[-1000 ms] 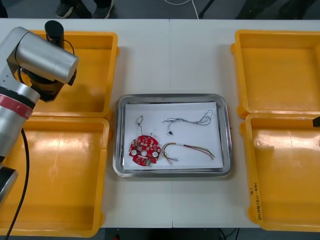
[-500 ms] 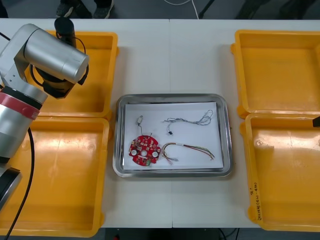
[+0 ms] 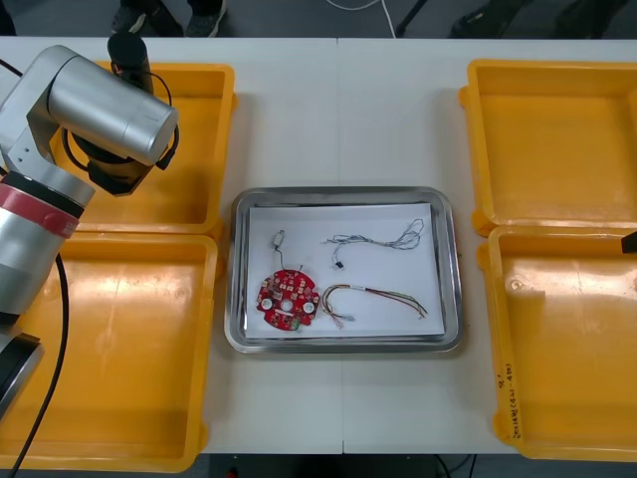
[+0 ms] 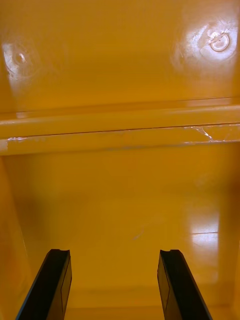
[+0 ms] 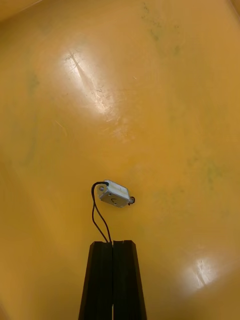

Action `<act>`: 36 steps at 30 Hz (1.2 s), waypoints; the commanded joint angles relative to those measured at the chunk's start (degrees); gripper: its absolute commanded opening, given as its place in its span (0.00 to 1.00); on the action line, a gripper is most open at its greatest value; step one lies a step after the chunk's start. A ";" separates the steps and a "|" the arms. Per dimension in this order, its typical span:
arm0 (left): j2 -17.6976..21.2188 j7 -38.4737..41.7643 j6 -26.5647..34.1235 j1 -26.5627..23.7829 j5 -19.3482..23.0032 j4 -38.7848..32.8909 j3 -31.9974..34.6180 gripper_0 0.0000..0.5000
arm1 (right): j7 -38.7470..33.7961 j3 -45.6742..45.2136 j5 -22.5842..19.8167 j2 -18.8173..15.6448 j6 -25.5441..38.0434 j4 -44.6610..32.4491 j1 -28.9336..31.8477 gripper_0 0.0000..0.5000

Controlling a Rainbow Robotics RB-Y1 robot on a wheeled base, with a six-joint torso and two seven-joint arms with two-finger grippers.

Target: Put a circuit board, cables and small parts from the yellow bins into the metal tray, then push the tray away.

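Overhead, the shiny rectangular metal tray (image 3: 343,192) holds a round red circuit board (image 3: 287,298) and cables (image 3: 373,240). Right gripper (image 4: 114,252) hangs spread, empty, over a yellow plastic bin (image 4: 120,60). Left gripper (image 5: 112,243), fingers together, seemingly pinches a small grey metal part (image 5: 115,193) by its black wires.

metal tray (image 3: 454,269): red circuit board (image 3: 288,299), blue-white cable (image 3: 376,240), red-yellow cable (image 3: 370,291) | small metal part (image 5: 115,194): resting in yellow bin (image 5: 165,90)

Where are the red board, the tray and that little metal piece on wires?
circuit board (image 3: 288,299): front view, its middle.
metal tray (image 3: 344,194): front view, far rim.
small metal part (image 5: 115,194): left wrist view, its body.
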 commanded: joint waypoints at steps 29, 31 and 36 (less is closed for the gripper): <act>7.87 -19.64 8.48 -13.46 17.33 6.24 -0.78 1.00 | 0.24 -2.02 -0.73 0.08 -0.20 -1.61 0.26 1.00; 8.48 -23.16 8.39 -15.22 19.44 8.96 -0.86 1.00 | 0.24 -2.02 -0.81 0.08 -0.11 -1.70 0.35 1.00; 9.89 -34.23 7.78 -18.03 23.74 13.71 -0.86 1.00 | 0.24 -2.02 -0.90 0.08 -0.11 -1.79 0.26 1.00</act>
